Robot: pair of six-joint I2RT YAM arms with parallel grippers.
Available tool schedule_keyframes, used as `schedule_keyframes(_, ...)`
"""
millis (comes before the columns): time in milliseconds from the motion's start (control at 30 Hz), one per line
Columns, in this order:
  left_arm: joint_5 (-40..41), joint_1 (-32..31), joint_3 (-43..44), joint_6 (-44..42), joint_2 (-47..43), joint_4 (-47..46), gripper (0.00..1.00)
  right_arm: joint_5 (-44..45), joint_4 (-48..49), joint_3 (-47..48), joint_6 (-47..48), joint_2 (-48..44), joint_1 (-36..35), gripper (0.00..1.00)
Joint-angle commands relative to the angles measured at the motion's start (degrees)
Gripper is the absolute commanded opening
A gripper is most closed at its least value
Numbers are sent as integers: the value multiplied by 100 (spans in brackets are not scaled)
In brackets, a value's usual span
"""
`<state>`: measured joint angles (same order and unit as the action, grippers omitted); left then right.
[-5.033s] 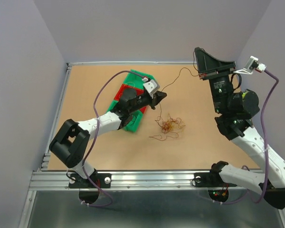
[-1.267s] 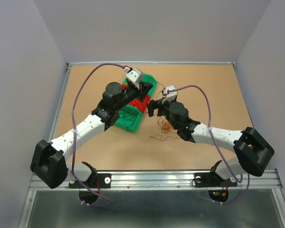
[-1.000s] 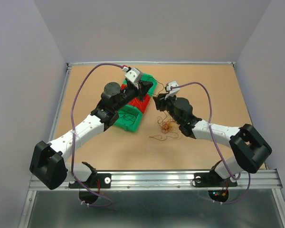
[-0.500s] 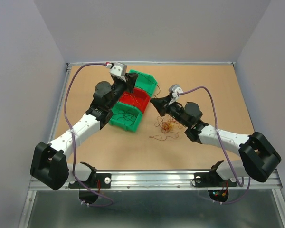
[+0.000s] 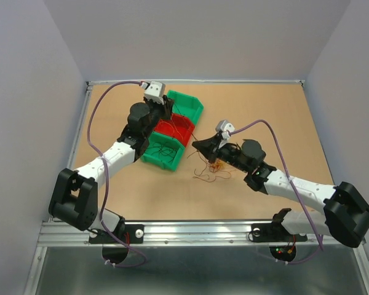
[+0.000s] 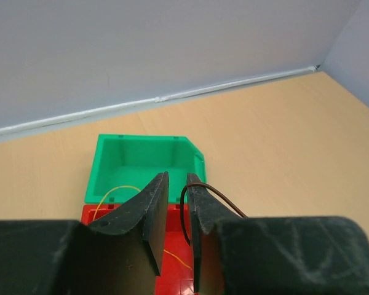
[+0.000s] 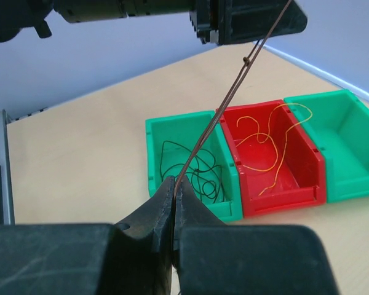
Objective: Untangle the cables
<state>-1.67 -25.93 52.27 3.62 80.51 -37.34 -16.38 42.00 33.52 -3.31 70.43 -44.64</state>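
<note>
A thin brown cable (image 7: pixel 234 86) runs taut from my right gripper (image 7: pixel 174 183), which is shut on it, up to my left gripper (image 7: pixel 246 18). In the left wrist view the brown cable (image 6: pixel 224 197) curls over the right finger and hangs loose in the narrow gap of my left gripper (image 6: pixel 177 181), whose jaws stand slightly apart. Seen from the top, the left gripper (image 5: pixel 168 112) hovers over the bins and the right gripper (image 5: pixel 198 145) is just right of them. A small orange and reddish tangle (image 5: pixel 215 167) lies on the table under the right arm.
Three bins stand in a row. The near green bin (image 7: pixel 154 153) holds black wire, the red bin (image 7: pixel 320 166) holds yellow wire, and the far green bin (image 7: pixel 357 117) looks bare. The enclosure's walls bound the table (image 5: pixel 283 110).
My right gripper has shut on the brown cable and drawn back toward the near side. My left gripper has opened slightly and pulled left, away from the right gripper.
</note>
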Motion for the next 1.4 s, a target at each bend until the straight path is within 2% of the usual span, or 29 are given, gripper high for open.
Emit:
schedule_keyframes(0,765,387,248,-326,-79,-529,29,-33,-350,-12,-2,-372,-97,1)
schedule_keyframes(133,221,528,257,-730,-167,42,29,346,-447,531,-135,-118,-97,1)
schedule_keyframes(267,-9,598,-14,-1196,-500,552,29,250,-517,1296,-240,505,-97,1)
schedule_keyframes(533,667,1089,-902,-1697,-1949,1043,29,-777,-97,2921,-644,2015,-97,1)
schedule_keyframes(733,1176,1301,-1324,-1926,-2425,1159,29,-1297,124,3906,-952,3247,-88,0)
schedule_keyframes(867,1178,1565,-1421,-1996,-2593,1220,30,-1464,151,4487,-1066,3942,-80,1)
schedule_keyframes(1033,1099,1679,-1570,-2111,-2567,1212,32,-1500,607,4191,-1198,4285,-71,0)
schedule_keyframes(1100,968,1688,-1615,-2163,-2575,1203,36,-1473,792,4023,-1329,4356,-10,0)
schedule_keyframes(1233,196,1679,-1720,-2365,-2681,1238,36,-1272,986,3243,-1488,4357,43,0)
schedule_keyframes(1367,-745,1679,-1755,-2523,-2716,1352,35,-1025,733,2679,-1602,4233,43,0)
